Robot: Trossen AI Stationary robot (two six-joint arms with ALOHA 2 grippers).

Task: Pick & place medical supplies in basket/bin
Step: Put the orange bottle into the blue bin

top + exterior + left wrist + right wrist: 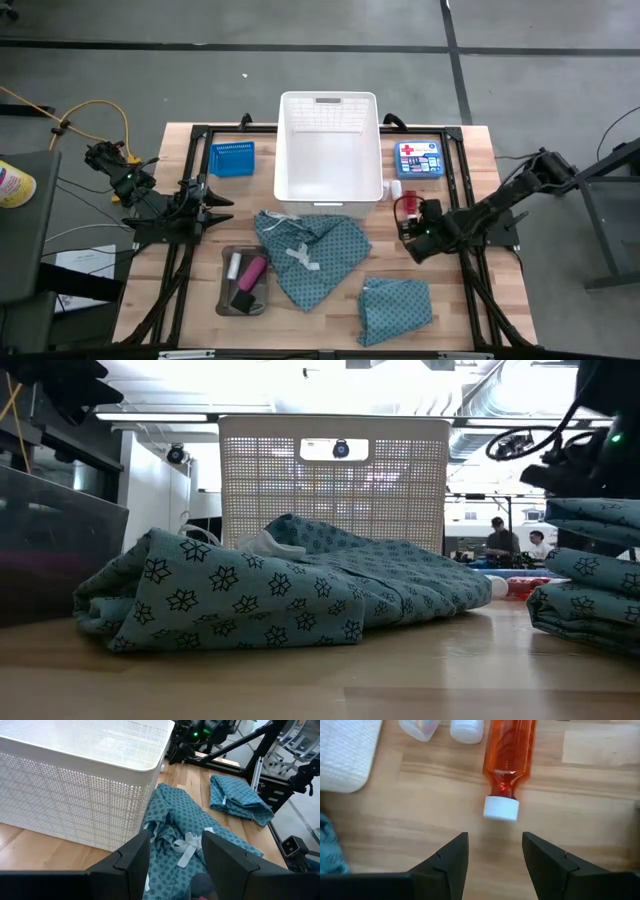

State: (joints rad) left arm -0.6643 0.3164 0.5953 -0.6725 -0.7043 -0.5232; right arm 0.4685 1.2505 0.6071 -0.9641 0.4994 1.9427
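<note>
A large teal dotted cloth (310,255) with a white tie (187,845) lies spread on the table in front of the white slotted basket (330,150). A second, folded teal cloth (396,308) lies near the table's front right. The grey tray (226,285) holds a white tube, a pink cylinder (252,270) and a black block. The small blue mesh basket (231,159) stands left of the white one. My left gripper (175,850) is open above the table, left of the large cloth. My right gripper (495,852) is open, just short of a red bottle (507,760) that lies on the table, white cap (501,808) toward the fingers.
A flat blue box with a red cross (419,158) lies right of the white basket. Two small white-capped containers (466,730) lie beside the bottle, near the basket's corner (347,755). Black frame rails run along the table's sides. In the low view, people sit far behind the table.
</note>
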